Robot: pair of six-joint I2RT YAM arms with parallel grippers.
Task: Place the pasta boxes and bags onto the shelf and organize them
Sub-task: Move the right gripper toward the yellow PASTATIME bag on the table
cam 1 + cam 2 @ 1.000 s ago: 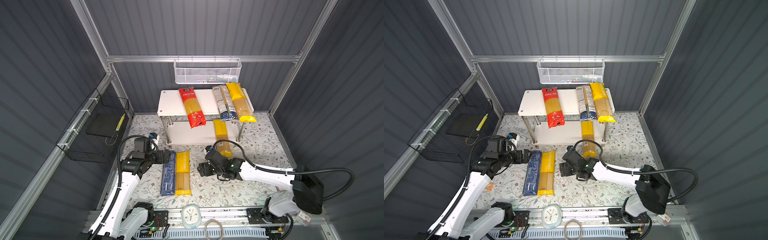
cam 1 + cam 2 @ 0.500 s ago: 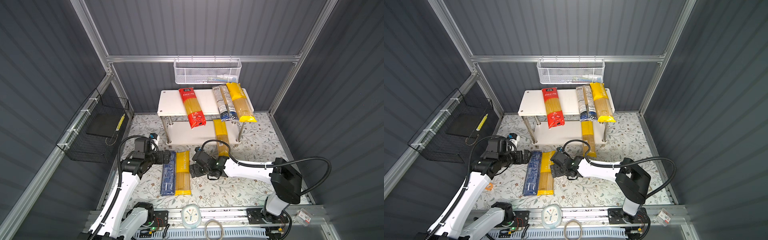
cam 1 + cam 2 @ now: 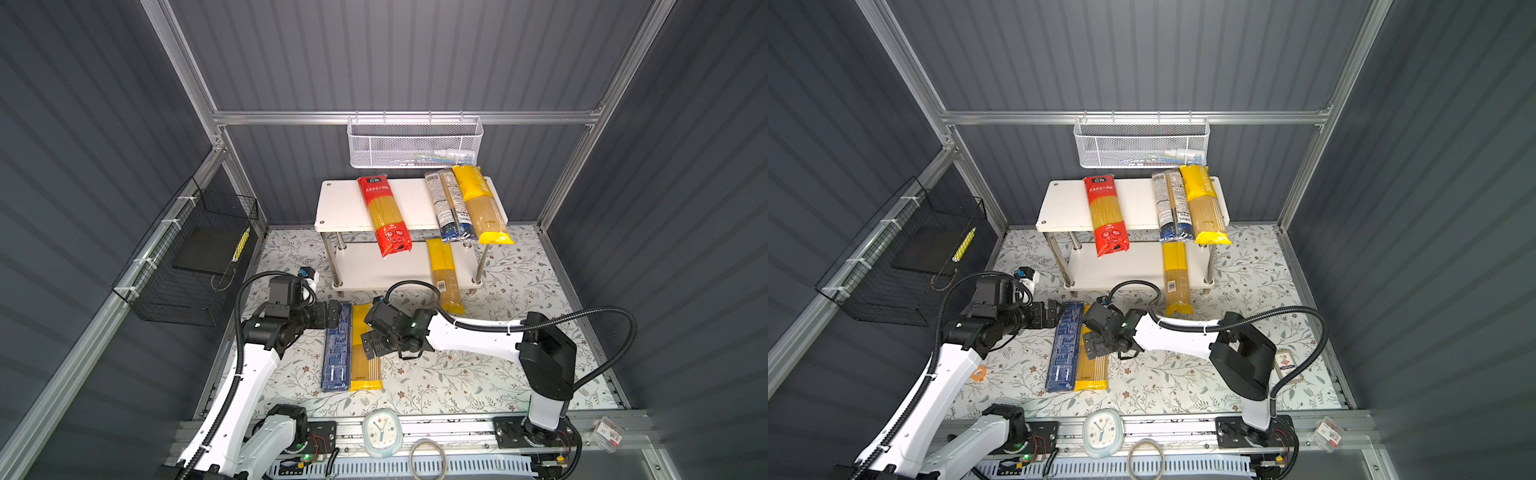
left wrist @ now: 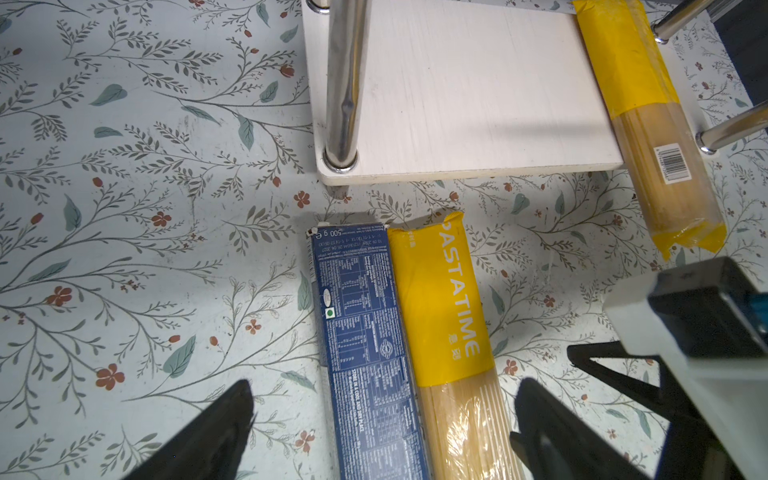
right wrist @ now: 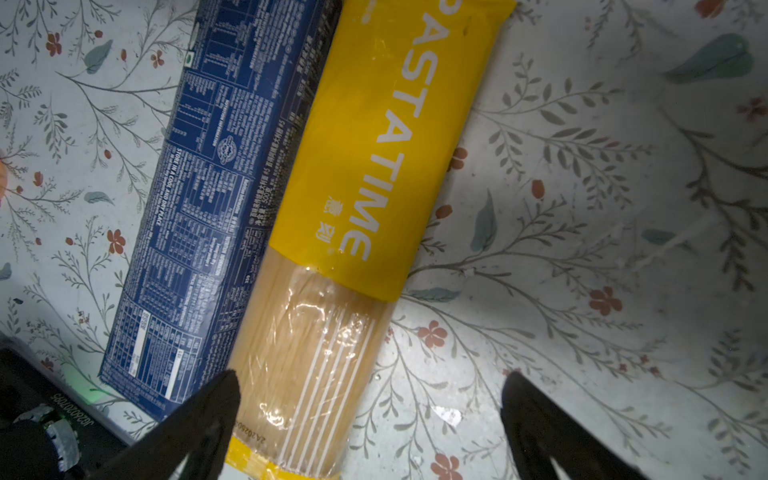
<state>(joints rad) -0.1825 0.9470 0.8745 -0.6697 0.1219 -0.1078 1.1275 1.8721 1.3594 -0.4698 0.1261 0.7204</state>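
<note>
A dark-blue pasta box point(image 3: 337, 347) and a yellow PASTATIME bag point(image 3: 365, 353) lie side by side on the floral mat in front of the shelf point(image 3: 345, 203). My left gripper point(image 4: 384, 390) is open at their far end, a finger outside each of the pair. My right gripper point(image 5: 372, 376) hangs open over the yellow bag point(image 5: 374, 166), one finger above the bag's edge beside the box point(image 5: 199, 208), the other above bare mat. The top tier carries a red bag point(image 3: 384, 216), a clear and dark-blue bag point(image 3: 449, 208) and a yellow bag point(image 3: 482, 203). Another yellow bag point(image 3: 444, 270) lies on the lower tier, sticking out onto the mat.
A white mesh basket point(image 3: 415, 143) hangs on the back wall above the shelf. A black wire basket point(image 3: 195, 257) hangs on the left wall. At the front rail sit a small clock point(image 3: 381, 432), a cable ring point(image 3: 428, 459) and a small packet point(image 3: 609, 434).
My right arm has swung left from the mat's middle to above the yellow bag, and its gripper has opened wider. The left arm, box and bags have not moved.
</note>
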